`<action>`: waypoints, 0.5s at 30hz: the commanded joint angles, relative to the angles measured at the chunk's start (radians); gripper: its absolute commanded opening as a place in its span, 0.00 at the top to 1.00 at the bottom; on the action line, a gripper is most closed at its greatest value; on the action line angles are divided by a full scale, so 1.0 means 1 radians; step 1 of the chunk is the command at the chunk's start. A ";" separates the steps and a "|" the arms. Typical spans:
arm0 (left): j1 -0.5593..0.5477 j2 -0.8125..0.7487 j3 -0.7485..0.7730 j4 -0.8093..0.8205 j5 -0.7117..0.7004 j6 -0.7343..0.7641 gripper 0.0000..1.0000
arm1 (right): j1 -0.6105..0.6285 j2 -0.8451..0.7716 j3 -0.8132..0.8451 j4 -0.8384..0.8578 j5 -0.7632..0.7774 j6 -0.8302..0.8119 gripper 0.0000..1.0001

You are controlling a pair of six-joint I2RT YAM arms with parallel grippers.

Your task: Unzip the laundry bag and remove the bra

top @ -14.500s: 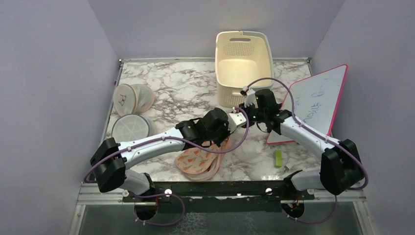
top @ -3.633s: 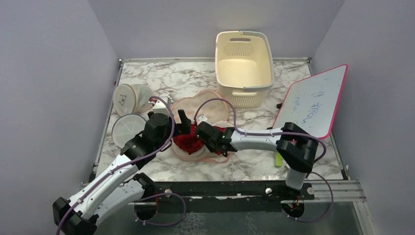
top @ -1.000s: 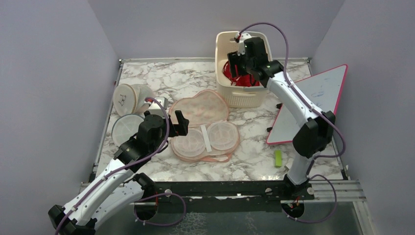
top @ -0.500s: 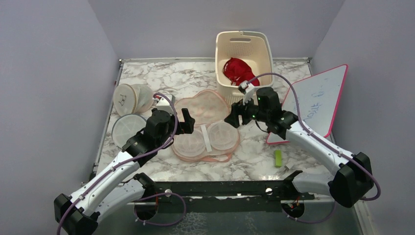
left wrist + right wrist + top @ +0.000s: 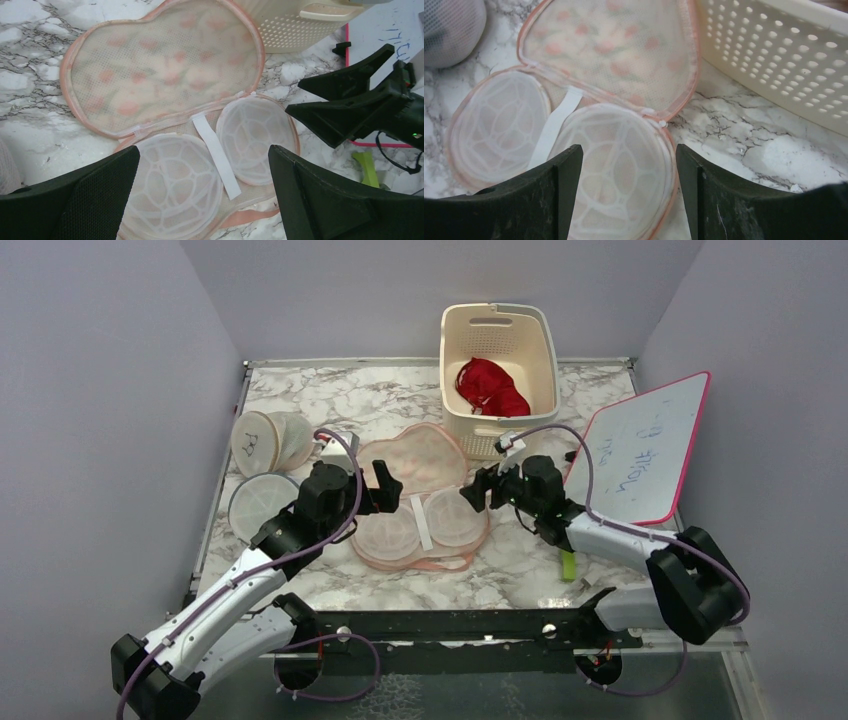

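Observation:
The peach laundry bag (image 5: 420, 462) lies unzipped and folded open mid-table, its printed lid (image 5: 165, 70) flipped back. Two white plastic cups (image 5: 170, 185) joined by a white strap show in the lower half, with nothing red in them. The red bra (image 5: 490, 388) lies inside the cream basket. My left gripper (image 5: 380, 487) hovers open over the bag's left side, its jaws (image 5: 204, 152) wide and empty. At the bag's right edge my right gripper (image 5: 478, 490) is open and empty too, above the right cup (image 5: 629, 150).
The cream perforated basket (image 5: 498, 435) stands just behind the bag. A pink-framed whiteboard (image 5: 640, 450) leans at the right, with a small green object (image 5: 568, 565) in front of it. Round white mesh cases (image 5: 268, 438) sit at the left.
The right arm left the bra in the basket, came back and lowered to the bag's right edge. The left gripper edged slightly right.

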 commanded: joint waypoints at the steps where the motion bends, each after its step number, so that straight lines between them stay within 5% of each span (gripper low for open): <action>1: 0.004 -0.039 0.016 0.001 0.012 -0.008 0.02 | 0.002 0.112 -0.016 0.338 0.117 0.047 0.32; 15: 0.004 -0.093 0.015 -0.056 -0.035 0.027 0.01 | 0.002 0.444 0.084 0.563 0.178 0.112 0.46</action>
